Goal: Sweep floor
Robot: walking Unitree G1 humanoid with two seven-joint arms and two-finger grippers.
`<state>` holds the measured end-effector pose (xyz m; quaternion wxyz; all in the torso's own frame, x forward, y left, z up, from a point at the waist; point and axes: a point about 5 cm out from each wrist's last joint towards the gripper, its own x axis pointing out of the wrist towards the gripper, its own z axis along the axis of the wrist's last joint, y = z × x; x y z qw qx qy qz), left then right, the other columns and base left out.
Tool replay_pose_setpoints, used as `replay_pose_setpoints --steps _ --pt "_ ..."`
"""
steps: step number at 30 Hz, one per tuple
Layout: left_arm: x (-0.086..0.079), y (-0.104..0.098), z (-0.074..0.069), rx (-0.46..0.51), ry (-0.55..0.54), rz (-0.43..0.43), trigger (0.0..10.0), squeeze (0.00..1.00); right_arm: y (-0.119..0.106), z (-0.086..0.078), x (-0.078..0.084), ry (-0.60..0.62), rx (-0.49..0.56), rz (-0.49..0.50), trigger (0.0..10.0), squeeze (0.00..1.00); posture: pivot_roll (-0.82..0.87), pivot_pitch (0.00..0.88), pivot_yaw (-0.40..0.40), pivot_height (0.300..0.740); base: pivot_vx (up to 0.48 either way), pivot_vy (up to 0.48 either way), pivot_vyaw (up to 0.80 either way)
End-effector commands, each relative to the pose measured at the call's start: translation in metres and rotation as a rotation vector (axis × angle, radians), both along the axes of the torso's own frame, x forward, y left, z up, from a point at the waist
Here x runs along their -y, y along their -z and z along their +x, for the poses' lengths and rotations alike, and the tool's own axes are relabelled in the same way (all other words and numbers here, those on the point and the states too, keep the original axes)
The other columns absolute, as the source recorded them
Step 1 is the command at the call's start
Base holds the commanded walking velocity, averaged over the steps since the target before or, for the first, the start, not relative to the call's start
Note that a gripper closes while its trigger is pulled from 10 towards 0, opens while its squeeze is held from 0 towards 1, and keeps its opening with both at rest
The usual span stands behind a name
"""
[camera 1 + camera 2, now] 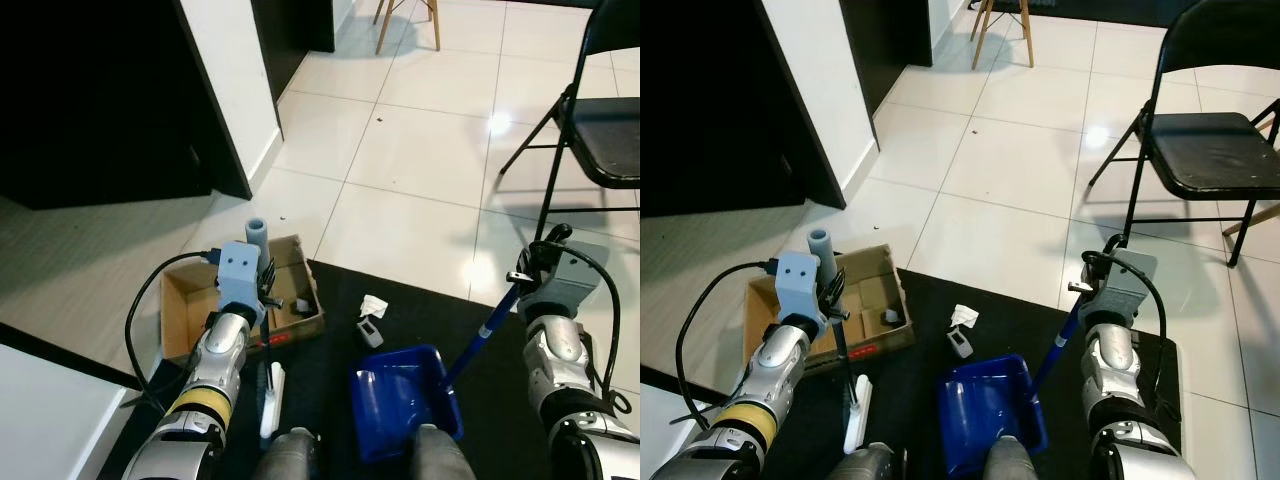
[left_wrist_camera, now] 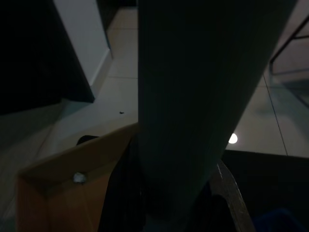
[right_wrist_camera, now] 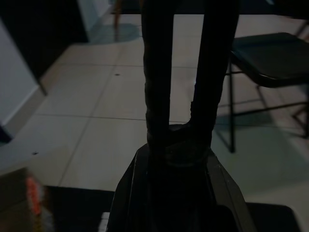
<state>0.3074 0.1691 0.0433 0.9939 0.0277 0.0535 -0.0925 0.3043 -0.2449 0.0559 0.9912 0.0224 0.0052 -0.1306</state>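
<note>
**Litter lies between brush and dustpan, just beyond the pan's far edge**

The blue dustpan [image 1: 405, 398] on the black mat [image 1: 330, 300] is the landmark here.

Far to the left of the dustpan stands an open cardboard box [image 1: 180, 300], half on the mat's edge, with some dark scraps inside. Just in front of the box is the left gripper [image 1: 266, 290]. Its fingers are clamped on the dark handle of the brush [image 1: 270, 400], which runs almost upright from the gripper down to a white head on the mat, to the left of the dustpan. A grey handle end [image 1: 256, 232] rises above the wrist.

Between the brush and the dustpan, just past the pan's far left corner, lie a crumpled white paper [image 1: 373, 305] and a small grey object [image 1: 369, 332], close to each other. I judge the coming stroke must carry the brush head to the far side of them, then draw it toward the robot and to the right, into the pan's mouth. The box stands close to that path and may be struck.

The dustpan's blue handle [image 1: 480, 340] slopes up to the right into the right gripper [image 1: 525, 275], which is closed on it. Beyond, on the tiles, stands a black folding chair [image 1: 600, 130], well apart.
</note>
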Motion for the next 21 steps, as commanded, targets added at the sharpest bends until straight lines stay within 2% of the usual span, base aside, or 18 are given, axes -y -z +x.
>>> replay_pose_setpoints --steps 1,9,14,15,16,18,21 --pt "0.002 0.022 -0.014 -0.105 -0.006 -0.02 10.0 0.0 -0.006 0.002 0.003 0.012 0.029 0.004 10.0 0.0 -0.02 0.105 0.016 0.74 0.0 0.0 0.0" --pt "0.002 0.021 -0.013 -0.098 -0.004 -0.017 10.0 0.0 -0.015 0.005 0.012 0.03 0.059 -0.013 10.0 0.0 -0.02 0.097 0.017 0.74 0.0 0.0 0.0" --pt "0.001 0.019 -0.013 -0.077 -0.017 -0.011 10.0 0.0 -0.025 0.002 0.038 0.077 0.059 -0.069 10.0 0.0 -0.03 0.097 0.018 0.74 0.0 0.0 0.0" --pt "0.0 0.017 -0.012 -0.062 -0.033 -0.009 10.0 0.0 -0.031 -0.001 0.053 0.095 0.056 -0.108 10.0 0.0 -0.03 0.104 0.02 0.74 0.0 0.0 0.0" --pt "0.0 0.017 -0.012 -0.062 -0.033 -0.009 10.0 0.0 -0.031 -0.001 0.053 0.095 0.056 -0.108 10.0 0.0 -0.03 0.104 0.02 0.74 0.0 0.0 0.0" --pt "-0.002 0.015 -0.011 -0.046 -0.053 -0.013 10.0 0.0 -0.036 -0.005 0.065 0.112 0.057 -0.142 10.0 0.0 -0.04 0.109 0.021 0.74 0.0 0.0 0.0" --pt "-0.003 0.014 -0.01 -0.038 -0.063 -0.016 10.0 0.0 -0.039 -0.006 0.07 0.12 0.059 -0.153 10.0 0.0 -0.04 0.113 0.022 0.74 0.0 0.0 0.0"
